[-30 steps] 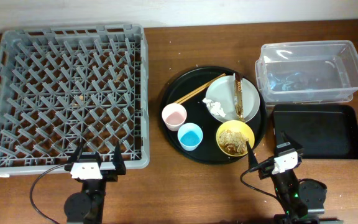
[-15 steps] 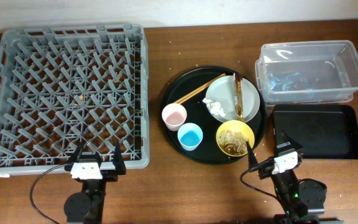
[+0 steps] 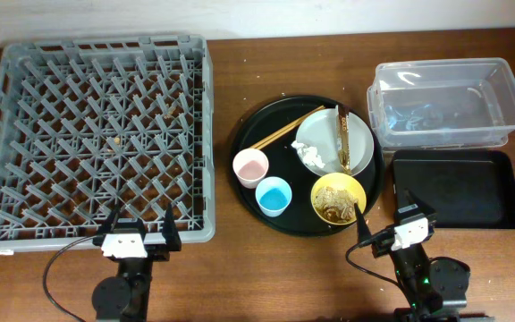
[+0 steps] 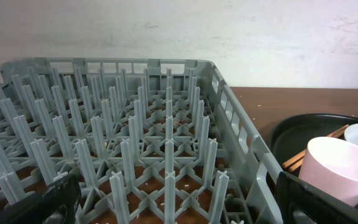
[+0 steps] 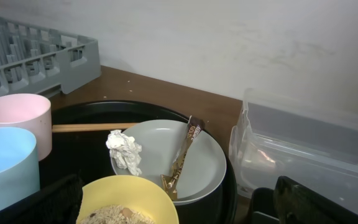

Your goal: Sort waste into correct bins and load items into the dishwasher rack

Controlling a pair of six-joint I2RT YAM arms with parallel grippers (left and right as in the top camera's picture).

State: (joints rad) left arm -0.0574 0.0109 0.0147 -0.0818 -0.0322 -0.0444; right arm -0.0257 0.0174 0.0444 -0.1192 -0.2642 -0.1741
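The grey dishwasher rack [image 3: 105,42] is empty at the left. On the round black tray [image 3: 300,217] stand a pink cup [image 3: 250,167], a light-blue cup [image 3: 274,196], a yellow bowl [image 3: 338,198] holding beige food scraps, and a pale plate [image 3: 320,134] with crumpled tissue [image 3: 311,157] and a gold wrapper [image 3: 341,139]. Chopsticks [image 3: 284,131] lie beside the plate. My left gripper [image 3: 138,225] is open and empty at the rack's near edge [image 4: 135,137]. My right gripper [image 3: 390,217] is open and empty, just short of the bowl [image 5: 126,199].
A clear plastic tub [image 3: 441,67] stands at the back right, with a shallow black rectangular tray [image 3: 459,190] in front of it. Both are right of the round tray. Both arm bases sit at the table's front edge.
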